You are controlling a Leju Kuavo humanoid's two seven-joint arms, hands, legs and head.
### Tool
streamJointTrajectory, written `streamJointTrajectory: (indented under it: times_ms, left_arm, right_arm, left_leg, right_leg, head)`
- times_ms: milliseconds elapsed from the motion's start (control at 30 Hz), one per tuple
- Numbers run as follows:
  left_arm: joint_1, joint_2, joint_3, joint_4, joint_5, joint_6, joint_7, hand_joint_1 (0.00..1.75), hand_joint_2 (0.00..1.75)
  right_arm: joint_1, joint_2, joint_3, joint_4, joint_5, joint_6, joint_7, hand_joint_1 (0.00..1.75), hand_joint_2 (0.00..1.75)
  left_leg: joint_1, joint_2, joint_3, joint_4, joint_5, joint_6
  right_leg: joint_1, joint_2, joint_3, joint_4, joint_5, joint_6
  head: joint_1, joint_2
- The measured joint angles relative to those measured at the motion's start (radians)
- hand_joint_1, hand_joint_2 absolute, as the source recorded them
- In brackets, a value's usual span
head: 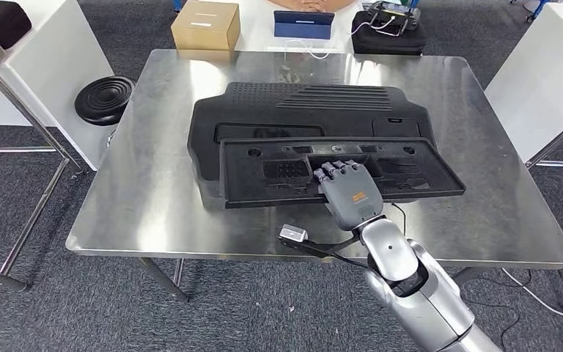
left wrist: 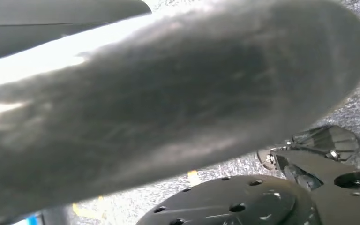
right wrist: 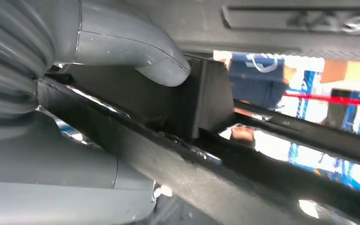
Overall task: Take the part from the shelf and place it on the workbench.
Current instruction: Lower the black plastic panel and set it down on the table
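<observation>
Head view: the right hand (head: pixel 348 192) reaches in from the lower right of the frame and grips the near edge of a long black plastic part (head: pixel 337 170) at centre frame. Its fingers (head: pixel 341 171) lie over the top face, curled onto the rim. That part is held in the air above a larger black moulded panel (head: pixel 308 110) lying flat on the steel tabletop (head: pixel 154 198). Past the far edge, at the top of the frame, stand a cardboard box (head: pixel 205 26), a blue tablet (head: pixel 304 24) and a black case (head: pixel 388 33).

Left wrist view: a blurred grey rounded surface fills the frame from the upper left, with carpet at the right edge. The state of the left hand's fingers cannot be told.

Right wrist view: the grey thumb (right wrist: pixel 140 51) presses on one face of the part's edge (right wrist: pixel 168 154) while the hand's body backs the opposite face, so the part is clamped.

Assessment: the part appears stiff, light for its length and smooth-surfaced. A one-handed hold at the mid-length rim seems balanced, but the piece could pivot or fall onto the panel beneath if released unevenly.
</observation>
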Motion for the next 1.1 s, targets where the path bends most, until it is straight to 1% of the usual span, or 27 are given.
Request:
streamJointTrajectory:
  times_ms: [67, 100, 133, 167, 200, 233, 267, 300, 333, 400, 433, 467, 567, 600, 633, 667, 733, 767, 800, 833, 867, 900, 933, 967, 1000, 1033, 1100]
  left_arm:
    - [-0.001, 0.0, 0.0, -0.002, 0.0, -0.001, 0.001, 0.0, 0.0]
    - [-0.001, -0.001, 0.0, -0.003, 0.0, -0.001, 0.002, 0.0, 0.0]
    - [-0.001, -0.001, 0.0, -0.004, 0.0, -0.001, 0.002, 0.0, 0.0]
    - [-0.002, -0.002, 0.0, -0.004, 0.0, -0.001, 0.002, 0.0, 0.0]
    - [-0.002, -0.002, 0.0, -0.004, 0.0, -0.001, 0.002, 0.0, 0.0]
    - [-0.001, -0.002, 0.0, -0.004, 0.0, -0.001, 0.002, 0.0, 0.0]
    - [0.0, -0.002, 0.0, -0.004, 0.0, -0.001, 0.002, 0.0, 0.0]
    - [0.001, -0.002, 0.001, -0.005, 0.0, -0.002, 0.002, 0.0, 0.0]
    - [0.002, -0.002, 0.001, -0.006, 0.0, -0.002, 0.002, 0.0, 0.0]
    - [0.003, -0.002, 0.001, -0.009, 0.0, -0.002, 0.002, 0.0, 0.0]
    - [0.004, -0.002, 0.001, -0.01, 0.0, -0.002, 0.002, 0.0, 0.0]
    - [0.005, -0.003, 0.001, -0.011, 0.0, -0.002, 0.002, 0.0, 0.0]
    - [0.004, -0.007, 0.002, -0.014, 0.0, -0.002, 0.002, 0.0, 0.0]
    - [0.004, -0.008, 0.002, -0.015, 0.0, -0.002, 0.002, 0.0, 0.0]
    - [0.003, -0.008, 0.002, -0.017, 0.0, -0.002, 0.002, 0.0, 0.0]
    - [0.002, -0.009, 0.002, -0.018, 0.0, -0.002, 0.002, 0.0, 0.0]
    - [0.0, -0.009, 0.001, -0.02, 0.0, -0.002, 0.002, 0.0, 0.0]
    - [0.0, -0.009, 0.001, -0.02, 0.0, -0.002, 0.002, 0.0, 0.0]
    - [0.001, -0.009, 0.001, -0.02, 0.0, -0.002, 0.003, 0.0, 0.0]
    - [0.002, -0.009, 0.001, -0.02, 0.0, -0.003, 0.003, 0.0, 0.0]
    - [0.002, -0.01, 0.001, -0.02, 0.0, -0.003, 0.004, 0.0, 0.0]
    - [0.003, -0.01, 0.002, -0.02, 0.0, -0.003, 0.005, 0.0, 0.0]
    - [0.003, -0.01, 0.002, -0.02, 0.0, -0.003, 0.006, 0.0, 0.0]
    - [0.003, -0.011, 0.002, -0.02, 0.0, -0.003, 0.007, 0.0, 0.0]
    - [0.002, -0.011, 0.002, -0.02, 0.0, -0.003, 0.008, 0.0, 0.0]
    - [0.001, -0.011, 0.002, -0.02, 0.0, -0.003, 0.009, 0.0, 0.0]
    - [0.001, -0.011, 0.003, -0.021, 0.0, -0.003, 0.009, 0.0, 0.0]
  right_arm:
    - [-0.003, 0.0, 0.001, 0.0, -0.009, 0.006, -0.001, 1.75, 1.75]
    - [-0.005, 0.0, 0.001, 0.0, -0.012, 0.007, -0.001, 1.75, 1.75]
    - [-0.007, 0.0, 0.001, 0.0, -0.015, 0.008, -0.001, 1.75, 1.75]
    - [-0.008, 0.0, 0.002, 0.0, -0.018, 0.008, -0.001, 1.75, 1.75]
    - [-0.008, 0.0, 0.002, 0.0, -0.02, 0.009, -0.001, 1.75, 1.75]
    - [-0.007, 0.0, 0.004, 0.0, -0.022, 0.01, -0.001, 1.75, 1.75]
    - [-0.006, 0.0, 0.005, 0.0, -0.024, 0.011, -0.001, 1.75, 1.75]
    - [-0.005, 0.0, 0.007, 0.001, -0.026, 0.011, -0.001, 1.75, 1.75]
    - [-0.004, 0.001, 0.008, 0.001, -0.028, 0.012, -0.001, 1.75, 1.75]
    - [-0.004, 0.001, 0.01, 0.002, -0.033, 0.014, -0.001, 1.75, 1.75]
    - [-0.005, 0.001, 0.011, 0.003, -0.035, 0.016, -0.001, 1.75, 1.75]
    - [-0.005, 0.001, 0.011, 0.004, -0.037, 0.018, -0.001, 1.75, 1.75]
    - [-0.005, 0.001, 0.01, 0.005, -0.042, 0.021, -0.001, 1.75, 1.75]
    - [-0.006, 0.001, 0.009, 0.004, -0.043, 0.021, -0.001, 1.75, 1.75]
    - [-0.008, 0.0, 0.009, 0.004, -0.043, 0.021, -0.001, 1.75, 1.75]
    - [-0.009, 0.0, 0.009, 0.004, -0.043, 0.021, -0.001, 1.75, 1.75]
    - [-0.008, -0.001, 0.009, 0.005, -0.045, 0.021, -0.001, 1.75, 1.75]
    - [-0.005, -0.002, 0.009, 0.006, -0.047, 0.021, -0.001, 1.75, 1.75]
    - [-0.004, -0.002, 0.009, 0.008, -0.049, 0.022, -0.001, 1.75, 1.75]
    - [-0.003, -0.002, 0.009, 0.009, -0.051, 0.023, -0.001, 1.75, 1.75]
    - [-0.002, -0.003, 0.009, 0.01, -0.053, 0.024, -0.001, 1.75, 1.75]
    - [-0.002, -0.003, 0.009, 0.01, -0.055, 0.025, -0.001, 1.75, 1.75]
    - [-0.004, -0.003, 0.009, 0.012, -0.057, 0.027, -0.001, 1.75, 1.75]
    - [-0.004, -0.004, 0.009, 0.013, -0.06, 0.028, -0.002, 1.75, 1.75]
    - [-0.004, -0.004, 0.009, 0.014, -0.064, 0.03, -0.002, 1.75, 1.75]
    - [-0.004, -0.003, 0.008, 0.015, -0.066, 0.031, -0.003, 1.66, 1.75]
    - [-0.002, -0.004, 0.005, 0.016, -0.07, 0.032, -0.003, 0.8, 1.75]
  left_leg:
    - [0.001, 0.004, 0.0, 0.014, -0.005, -0.01]
    - [0.001, 0.008, -0.013, 0.045, -0.008, -0.013]
    - [0.002, 0.011, -0.04, 0.094, -0.016, -0.016]
    - [0.002, 0.014, -0.079, 0.159, -0.031, -0.018]
    - [0.002, 0.015, -0.125, 0.226, -0.055, -0.019]
    - [0.002, 0.015, -0.165, 0.273, -0.08, -0.021]
    - [0.002, 0.015, -0.193, 0.292, -0.094, -0.021]
    - [0.002, 0.015, -0.205, 0.278, -0.089, -0.019]
    - [0.001, 0.015, -0.199, 0.232, -0.058, -0.014]
    - [-0.002, 0.015, -0.17, 0.105, 0.043, -0.001]
    - [-0.005, 0.014, -0.157, 0.06, 0.08, 0.005]
    - [-0.007, 0.013, -0.148, 0.035, 0.1, 0.01]
    - [-0.007, 0.013, -0.126, 0.021, 0.099, 0.025]
    - [-0.005, 0.013, -0.118, 0.016, 0.097, 0.03]
    - [-0.003, 0.012, -0.11, 0.012, 0.094, 0.035]
    - [-0.002, 0.011, -0.105, 0.009, 0.09, 0.04]
    - [-0.001, 0.008, -0.099, 0.008, 0.078, 0.044]
    - [-0.001, 0.005, -0.092, 0.008, 0.07, 0.044]
    - [0.0, 0.003, -0.083, 0.008, 0.061, 0.042]
    - [0.001, 0.001, -0.07, 0.008, 0.052, 0.039]
    - [0.002, 0.0, -0.056, 0.008, 0.041, 0.035]
    - [0.001, -0.001, -0.043, 0.009, 0.031, 0.031]
    - [0.0, -0.002, -0.034, 0.008, 0.022, 0.026]
    - [-0.001, -0.002, -0.028, 0.006, 0.015, 0.019]
    - [-0.002, -0.002, -0.024, 0.006, 0.01, 0.013]
    - [-0.003, -0.001, -0.019, 0.004, 0.006, 0.007]
    - [-0.001, 0.004, -0.018, 0.022, -0.006, -0.003]
  right_leg:
    - [-0.003, 0.004, 0.019, -0.003, -0.002, -0.022]
    - [-0.005, 0.005, 0.03, -0.005, -0.007, -0.03]
    - [-0.006, 0.005, 0.042, -0.005, -0.013, -0.038]
    - [-0.005, 0.006, 0.051, -0.006, -0.02, -0.045]
    - [-0.003, 0.007, 0.061, -0.006, -0.029, -0.051]
    - [-0.001, 0.008, 0.071, -0.006, -0.037, -0.054]
    - [0.001, 0.01, 0.083, -0.006, -0.047, -0.054]
    - [0.003, 0.012, 0.097, -0.006, -0.057, -0.054]
    - [0.004, 0.014, 0.112, -0.006, -0.067, -0.053]
    - [0.008, 0.016, 0.136, -0.005, -0.089, -0.048]
    - [0.011, 0.018, 0.142, -0.005, -0.099, -0.043]
    - [0.013, 0.02, 0.148, -0.006, -0.107, -0.037]
    - [0.016, 0.022, 0.159, 0.009, -0.112, -0.019]
    - [0.015, 0.022, 0.145, 0.036, -0.113, -0.015]
    - [0.013, 0.021, 0.116, 0.082, -0.119, -0.013]
    - [0.011, 0.021, 0.074, 0.143, -0.133, -0.012]
    - [0.005, 0.021, -0.019, 0.26, -0.177, -0.012]
    - [0.002, 0.021, -0.05, 0.284, -0.191, -0.009]
    - [-0.002, 0.02, -0.065, 0.275, -0.188, 0.001]
    - [-0.005, 0.019, -0.062, 0.232, -0.163, 0.014]
    - [-0.009, 0.017, -0.048, 0.165, -0.119, 0.03]
    - [-0.01, 0.012, -0.031, 0.095, -0.068, 0.042]
    - [-0.01, 0.007, -0.016, 0.041, -0.034, 0.04]
    - [-0.006, 0.003, -0.006, 0.01, -0.012, 0.03]
    - [-0.003, 0.001, -0.001, 0.0, -0.006, 0.013]
    - [-0.001, 0.002, 0.007, -0.002, -0.009, -0.003]
    - [-0.007, 0.005, 0.026, -0.005, -0.008, -0.017]
  head:
    - [0.0, 0.0]
    - [-0.001, 0.0]
    - [-0.003, 0.0]
    - [-0.003, 0.0]
    - [-0.004, 0.0]
    - [-0.003, 0.0]
    - [-0.004, 0.0]
    - [-0.004, 0.0]
    - [-0.004, 0.0]
    - [-0.003, 0.0]
    - [-0.003, 0.0]
    - [-0.004, 0.0]
    - [-0.004, 0.0]
    - [-0.004, 0.0]
    - [-0.003, 0.0]
    - [-0.002, 0.0]
    - [-0.002, 0.0]
    - [-0.002, 0.0]
    - [-0.001, 0.0]
    - [-0.001, 0.0]
    - [-0.001, 0.0]
    - [-0.001, 0.0]
    - [0.0, 0.0]
    - [0.0, 0.0]
    - [0.0, 0.0]
    - [0.0, 0.0]
    - [0.0, 0.0]
